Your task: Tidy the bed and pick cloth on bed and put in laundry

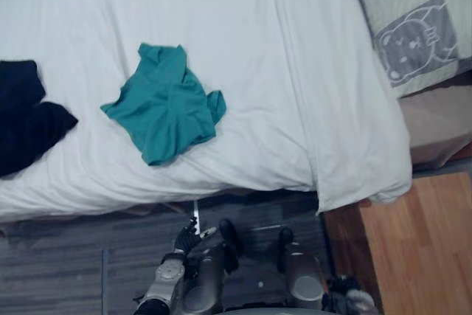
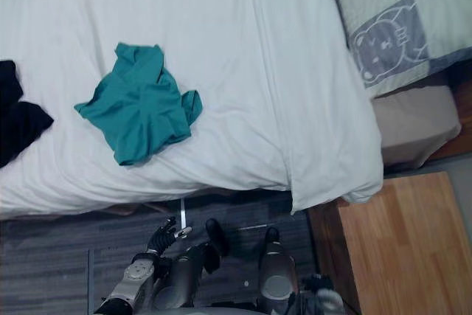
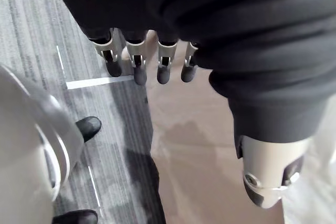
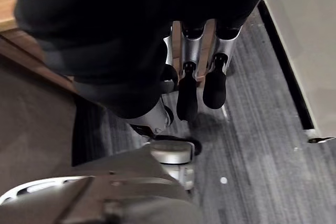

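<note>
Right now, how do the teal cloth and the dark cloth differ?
The teal cloth is bright green-blue, the dark cloth near black. The teal cloth lies fully in view; the dark cloth, to its left, is cut by the view's edge. Both lie crumpled on the white cover, apart.

A checked grey pillow (image 1: 413, 27) lies near grey carpet (image 1: 59, 263) and a wooden surface (image 1: 420, 241).

Bed sheet (image 1: 280, 49): white cloth, soft, matt, wrinkled.
Teal cloth (image 1: 166, 105): thin, crumpled, matt.
Dark cloth (image 1: 26, 119): soft, matt.
Pillow (image 1: 417, 20): smooth checked cloth.
Floor (image 1: 66, 263): grey, streaky, matt.
Wooden board (image 1: 420, 248): orange-brown, smooth.
Left robot hand (image 3: 137, 56): shiny silver fingers, dark smooth tips, ribbed dark cover.
</note>
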Robot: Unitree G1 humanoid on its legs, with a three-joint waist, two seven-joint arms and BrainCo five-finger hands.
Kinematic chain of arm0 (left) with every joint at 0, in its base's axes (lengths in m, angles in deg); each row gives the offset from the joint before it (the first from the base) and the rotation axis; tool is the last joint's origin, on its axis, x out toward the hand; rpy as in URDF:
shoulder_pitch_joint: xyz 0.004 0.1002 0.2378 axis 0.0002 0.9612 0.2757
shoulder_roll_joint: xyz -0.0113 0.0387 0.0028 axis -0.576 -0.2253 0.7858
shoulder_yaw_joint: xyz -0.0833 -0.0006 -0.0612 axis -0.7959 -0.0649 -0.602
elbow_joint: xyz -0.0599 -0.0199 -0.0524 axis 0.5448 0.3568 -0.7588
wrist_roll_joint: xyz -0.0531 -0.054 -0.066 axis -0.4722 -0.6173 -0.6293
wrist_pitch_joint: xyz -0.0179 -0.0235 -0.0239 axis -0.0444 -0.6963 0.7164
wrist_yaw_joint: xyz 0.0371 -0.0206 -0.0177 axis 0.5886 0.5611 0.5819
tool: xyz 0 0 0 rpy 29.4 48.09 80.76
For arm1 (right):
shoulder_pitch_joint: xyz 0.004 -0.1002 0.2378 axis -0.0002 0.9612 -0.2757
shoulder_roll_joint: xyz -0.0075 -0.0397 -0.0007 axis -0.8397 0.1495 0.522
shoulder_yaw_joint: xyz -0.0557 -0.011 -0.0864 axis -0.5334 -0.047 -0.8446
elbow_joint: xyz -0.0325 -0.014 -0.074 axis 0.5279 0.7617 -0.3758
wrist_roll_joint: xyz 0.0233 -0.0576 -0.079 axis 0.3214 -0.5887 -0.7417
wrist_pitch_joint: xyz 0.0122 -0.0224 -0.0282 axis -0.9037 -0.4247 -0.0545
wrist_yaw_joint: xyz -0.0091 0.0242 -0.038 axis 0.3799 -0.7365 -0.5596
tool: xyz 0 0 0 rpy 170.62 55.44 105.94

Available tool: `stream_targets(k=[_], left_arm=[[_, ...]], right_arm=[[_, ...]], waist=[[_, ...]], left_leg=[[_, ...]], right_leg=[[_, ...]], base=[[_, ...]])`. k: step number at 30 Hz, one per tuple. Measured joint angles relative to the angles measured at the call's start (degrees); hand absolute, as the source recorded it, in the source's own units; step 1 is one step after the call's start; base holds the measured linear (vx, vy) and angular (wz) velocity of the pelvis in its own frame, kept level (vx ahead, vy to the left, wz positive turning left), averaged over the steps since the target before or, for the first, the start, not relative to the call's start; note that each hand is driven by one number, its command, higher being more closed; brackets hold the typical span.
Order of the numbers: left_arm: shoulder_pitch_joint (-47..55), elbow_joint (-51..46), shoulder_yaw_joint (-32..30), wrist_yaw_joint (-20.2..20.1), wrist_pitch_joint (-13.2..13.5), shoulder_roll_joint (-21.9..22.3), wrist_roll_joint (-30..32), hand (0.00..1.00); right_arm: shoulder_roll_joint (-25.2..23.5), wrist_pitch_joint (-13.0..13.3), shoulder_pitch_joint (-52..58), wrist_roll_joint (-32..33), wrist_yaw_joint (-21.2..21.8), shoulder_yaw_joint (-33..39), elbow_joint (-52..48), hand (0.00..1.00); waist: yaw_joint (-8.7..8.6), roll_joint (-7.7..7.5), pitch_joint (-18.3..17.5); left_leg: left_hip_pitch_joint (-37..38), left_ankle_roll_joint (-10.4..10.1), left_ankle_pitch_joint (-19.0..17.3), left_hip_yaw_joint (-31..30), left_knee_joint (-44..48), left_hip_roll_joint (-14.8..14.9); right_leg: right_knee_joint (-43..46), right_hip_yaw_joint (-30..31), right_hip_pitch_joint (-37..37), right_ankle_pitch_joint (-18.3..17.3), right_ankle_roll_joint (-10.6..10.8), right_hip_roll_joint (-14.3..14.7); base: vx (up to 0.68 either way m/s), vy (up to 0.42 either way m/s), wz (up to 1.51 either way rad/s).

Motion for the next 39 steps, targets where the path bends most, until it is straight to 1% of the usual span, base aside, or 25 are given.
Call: stream_targets(k=[3,4,5,7,9,10,11,12,14,15,18,19,20,22,23,25,26,27,29,31,32,33,35,36,39], left_arm=[[0.0,0.48,0.0,0.99,-0.77,-0.03,0.18,0.0],[0.0,0.75,0.01,1.37,-1.08,0.02,0.4,0.0],[0.14,1.89,-0.08,1.42,-1.7,0.02,1.17,0.0],[1.81,3.1,-0.36,1.38,-2.41,0.09,1.67,0.0],[3.1,3.59,-0.45,1.45,-2.86,-0.08,1.74,0.0],[2.96,4.27,-0.55,1.51,-2.87,-0.38,1.71,0.0],[2.21,4.28,-1.35,1.46,-2.77,-0.02,1.38,0.0],[2.36,4.6,-2.14,1.65,-2.28,0.05,1.56,0.0],[3.39,5.81,-2.26,1.77,-1.76,0.93,1.69,0.0],[2.33,7.4,-2.18,1.73,-1.84,0.9,1.69,0.0],[1.81,7.04,-2.49,2.6,-3.43,-0.24,2.2,0.0],[1.51,7.03,-2.86,2.96,-4.87,-0.79,2.28,0.0],[1.65,6.98,-2.9,2.94,-5.67,-1.42,2.3,0.0],[2.2,7.3,-2.56,2.76,-6.9,-2.93,3.64,0.0],[1.78,7.33,-1.97,2.57,-7.51,-3.07,4.22,0.0],[0.0,7.38,1.36,2.1,-7.72,-1.91,5.52,0.0],[-0.54,7.38,2.7,1.33,-7.67,-0.64,6.31,0.0],[-0.68,7.42,3.95,0.82,-7.41,1.08,6.72,0.0],[0.5,7.45,4.04,0.15,-6.83,2.42,7.31,0.0],[0.96,7.28,3.95,0.46,-5.62,2.04,6.73,0.0],[0.74,7.27,3.95,0.64,-5.18,1.99,5.67,0.0],[0.05,7.21,3.98,0.55,-4.16,2.13,4.7,0.0],[0.47,7.26,4.16,-0.22,-3.04,2.24,4.83,0.0],[1.16,7.25,4.17,-0.91,-2.71,2.44,4.98,0.0],[1.62,7.34,3.97,-2.52,-2.63,1.82,4.8,0.0]], right_arm=[[0.06,1.12,-0.24,-1.69,2.9,0.16,1.49,0.0],[0.08,1.43,-0.23,-1.95,3.04,0.39,1.73,0.0],[-0.1,1.88,-0.27,-1.81,2.99,0.83,1.72,0.0],[0.77,2.05,-0.82,-1.5,2.97,2.3,1.09,0.0],[1.29,1.89,-0.92,-0.63,2.76,2.95,0.83,0.0],[1.32,1.71,-1.17,-0.64,2.69,3.06,1.56,0.0],[1.4,1.56,-1.92,-0.64,2.36,4.51,2.75,0.0],[2.26,0.83,-2.77,-0.68,1.37,5.07,3.5,0.0],[4.54,0.81,-2.84,-1.28,1.58,4.95,3.88,0.0],[4.66,0.77,-3.76,-2.16,1.68,5.19,4.39,0.0],[3.24,0.91,-4.18,-2.71,1.5,6.26,5.65,0.0],[2.78,1.08,-4.64,-2.28,1.75,4.73,5.73,0.0],[2.36,1.25,-5.06,-2.41,1.99,3.38,5.73,0.0],[0.84,2.11,-5.76,-2.47,2.95,0.64,5.51,0.0],[-0.44,2.36,-5.57,-2.71,3.57,-0.64,5.03,0.0],[-1.03,2.56,-4.94,-2.98,3.7,-0.4,5.07,0.0],[-0.49,2.3,-4.59,-2.98,4.01,-0.41,5.19,0.0],[-0.1,2.19,-4.16,-3.02,4.13,-0.41,5.21,0.0],[0.04,2.23,-4.14,-3.2,4.54,-0.78,5.42,0.0],[0.04,2.41,-5.17,-3.16,6.28,-2.11,5.74,0.0],[0.07,2.25,-5.47,-3.19,6.92,-2.09,6.2,0.0],[0.47,1.67,-5.52,-3.52,7.57,-2.09,7.01,0.0],[0.85,1.5,-5.36,-3.25,7.77,-1.62,7.44,0.0],[1.26,1.46,-5.24,-1.75,7.65,-1.21,7.36,0.0],[1.06,1.6,-6.66,3.94,7.43,1.18,7.03,0.0]], waist=[[-0.58,0.03,-1.5],[-0.76,0.06,-1.52],[-0.5,0.22,-1.67],[-0.34,1.27,-2.2],[0.03,1.61,-3.09],[-0.73,-1.22,-3.8],[-0.18,-1.26,-3.7],[0.94,-0.33,-4.2],[0.04,2.25,-5.35],[0.0,1.48,-5.21],[1.28,-1.24,-5.43],[2.74,-1.84,-5.67],[2.98,-2.69,-6.18],[2.57,-3.79,-6.91],[1.99,-3.95,-7.12],[-0.72,-2.84,-7.7],[-1.14,-1.8,-7.94],[-0.95,-0.89,-8.48],[-0.43,-0.56,-8.64],[-0.03,-0.97,-8.76],[0.4,-1.03,-8.71],[0.81,-0.59,-8.52],[1.11,0.31,-8.76],[1.08,0.9,-9.02],[0.62,1.78,-9.7]], left_leg=[[-0.32,-0.53,-0.29,2.92,2.83,1.1],[-0.31,-1.26,-0.8,4.55,4.17,1.67],[-0.26,-3.49,-3.74,8.54,7.48,4.02],[0.08,-1.45,-4.94,11.4,10.36,6.67],[0.87,0.83,-3.74,10.87,7.76,3.26],[-0.13,-0.9,-2.32,7.85,7.8,-0.83],[-1.98,2.67,-6.01,6.66,15.0,0.8],[-1.02,-1.33,-7.16,5.56,19.02,6.57],[2.54,-6.39,-4.04,3.1,13.93,13.23],[4.15,-8.36,-6.13,1.69,12.29,11.75],[2.92,-6.66,-8.79,3.3,16.13,11.86],[4.08,-6.15,-9.42,6.15,15.88,12.72],[5.27,-6.1,-9.19,7.56,14.69,12.81],[8.32,-6.54,-7.87,8.98,11.11,12.45],[9.45,-6.58,-6.21,9.13,7.43,11.73],[9.56,-6.13,-2.37,5.07,0.42,8.71],[9.95,-5.75,-0.28,3.2,-2.67,7.36],[10.21,-5.5,2.32,1.73,-5.36,6.1],[10.58,-5.59,3.04,0.66,-5.39,5.93],[7.06,-4.65,2.31,1.22,2.48,7.22],[4.7,-4.17,2.01,1.87,7.6,8.35],[1.49,-4.07,1.99,4.41,17.6,12.2],[1.94,-2.68,1.02,7.92,20.69,14.43],[3.5,-2.2,0.12,8.97,19.34,14.14],[9.48,-3.27,0.46,5.88,2.78,6.49]], right_leg=[[-0.27,-3.02,2.35,0.02,-0.01,-0.86],[-0.15,-4.12,3.33,0.01,-0.01,-1.13],[0.99,-5.54,4.3,0.01,0.0,-1.65],[4.51,-6.66,4.25,-0.31,0.45,-2.18],[5.48,-7.59,3.99,-1.58,1.42,-3.74],[2.96,-8.14,5.38,-2.85,2.2,-8.33],[2.6,-9.35,5.9,-1.73,2.43,-10.6],[1.35,-8.73,6.64,0.15,3.86,-10.46],[1.18,-8.63,7.15,0.77,5.84,-9.82],[1.9,-7.2,6.89,0.71,6.91,-12.12],[-0.33,-8.57,7.19,4.19,5.71,-13.06],[0.65,-12.21,6.37,6.23,1.7,-13.56],[1.44,-13.98,5.67,6.66,-0.08,-13.71],[2.45,-15.42,5.4,5.31,1.63,-11.03],[1.91,-14.76,6.23,2.24,2.97,-6.96],[-4.84,-6.43,8.53,0.5,1.94,-0.66],[-7.31,-3.95,9.5,0.7,1.24,1.04],[-8.08,-2.69,9.86,0.92,0.48,1.63],[-7.35,-4.67,11.14,1.35,-0.07,1.22],[-7.78,-5.98,12.73,1.49,-0.25,0.65],[-8.27,-6.58,13.54,1.55,-0.3,0.56],[-9.77,-8.41,16.57,2.18,-0.6,0.75],[-9.86,-9.32,19.34,2.21,-0.53,0.69],[-9.46,-9.14,19.4,2.15,-0.35,0.7],[-8.98,-7.41,16.9,1.84,1.15,-2.03]], base=[[0.04,-0.012,0.31],[-0.04,0.06,0.46],[-0.07,0.085,0.31],[-0.07,0.071,0.1],[-0.07,0.148,0.43],[-0.05,0.165,0.89],[-0.06,0.186,0.68],[-0.06,0.179,0.11],[-0.04,0.341,-0.01],[-0.02,0.406,0.02],[-0.04,0.282,-0.22],[-0.07,0.293,-0.71],[-0.06,0.197,-0.97],[-0.11,0.073,-0.62],[-0.15,0.022,0.09],[-0.04,-0.035,0.96],[0.07,-0.047,1.24],[0.09,-0.041,0.87],[0.1,-0.039,0.55],[0.09,-0.018,0.47],[0.06,-0.013,0.49],[0.06,-0.005,0.41],[0.03,0.055,0.18],[0.0,0.118,-0.08],[-0.01,0.128,-0.1]])
